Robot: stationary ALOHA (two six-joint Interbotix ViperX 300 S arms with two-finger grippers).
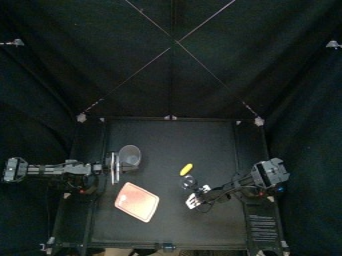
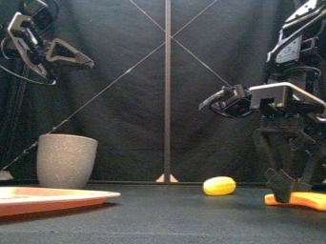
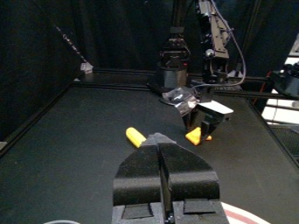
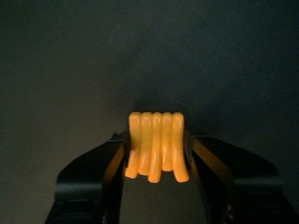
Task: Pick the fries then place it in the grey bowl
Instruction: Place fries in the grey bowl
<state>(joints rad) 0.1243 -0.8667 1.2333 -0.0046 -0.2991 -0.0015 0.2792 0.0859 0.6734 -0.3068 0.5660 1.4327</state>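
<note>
- Right gripper: lowered at the right of the table, with its jaws narrowed against both sides of the fries. The fries are gripped across the bundle, presumably so the strips stay together.
- Fries: low at the table surface and not yet raised, in my judgement.
- Grey cup: upright at the far left, well apart from the fries. The carry must cross the table.
- Pink tray: lying in front of the cup. It could be clipped on a low pass.
- Yellow toy: near the fries and not touching them.
- Left gripper: jaws closed and empty, parked at the left, probably to keep the route clear.
</note>
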